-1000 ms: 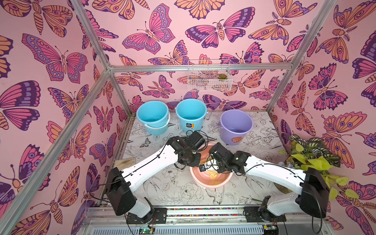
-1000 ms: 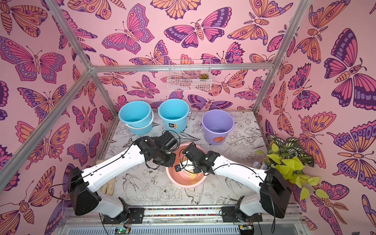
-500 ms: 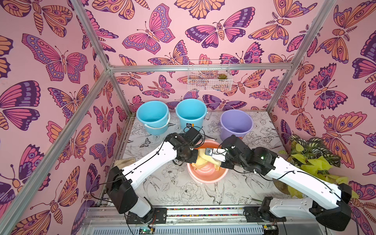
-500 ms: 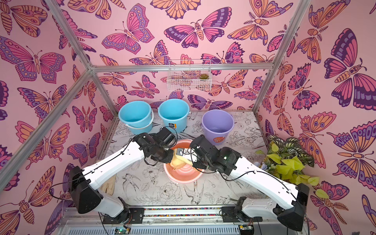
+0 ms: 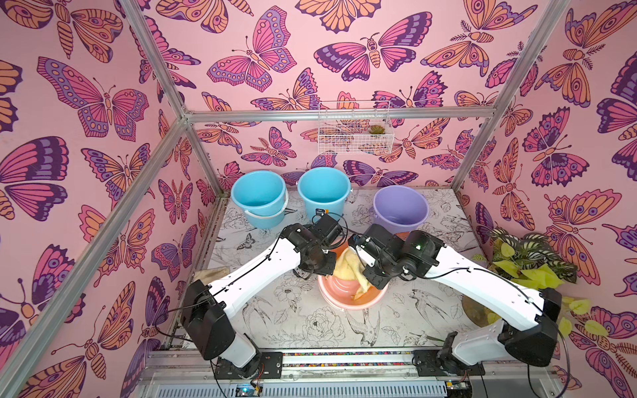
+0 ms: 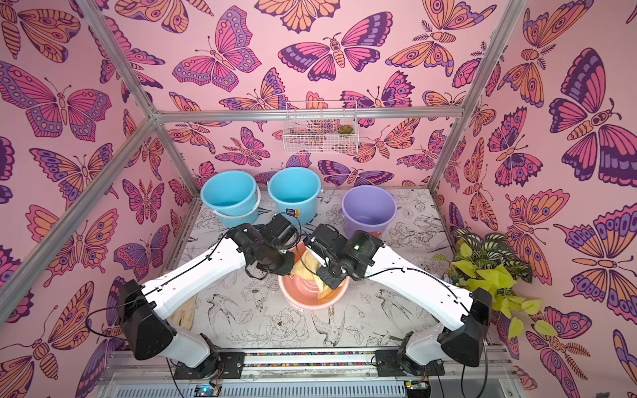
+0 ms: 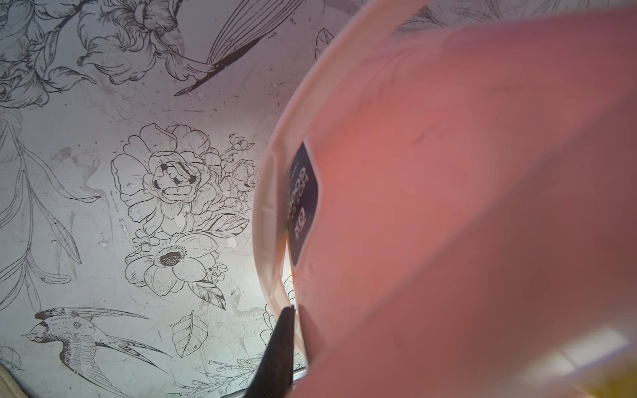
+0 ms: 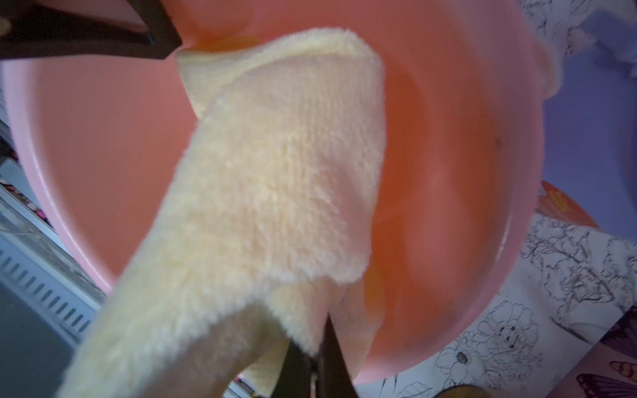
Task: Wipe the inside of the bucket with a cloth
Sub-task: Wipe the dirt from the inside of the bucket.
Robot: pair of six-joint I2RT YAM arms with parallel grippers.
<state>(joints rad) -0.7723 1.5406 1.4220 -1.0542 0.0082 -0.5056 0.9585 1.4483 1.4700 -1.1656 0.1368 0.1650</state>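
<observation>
My right gripper [image 8: 312,348], clenching the yellow cloth [image 8: 275,172], has risen up the pink bucket [image 5: 344,305] wall. My left gripper [image 5: 324,272] pinches its rim; wipe progressing.

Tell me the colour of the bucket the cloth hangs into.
The bucket is salmon pink, clearest in the right wrist view, behind the pale yellow cloth.

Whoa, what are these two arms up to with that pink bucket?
They are wiping out the pink bucket in the middle of the table. The left gripper is clamped on the bucket's rim to steady it. The right gripper pinches a fluffy pale yellow cloth that hangs down into the bucket. The blue buckets and a purple bucket stand at the back, apart from both arms.
</observation>
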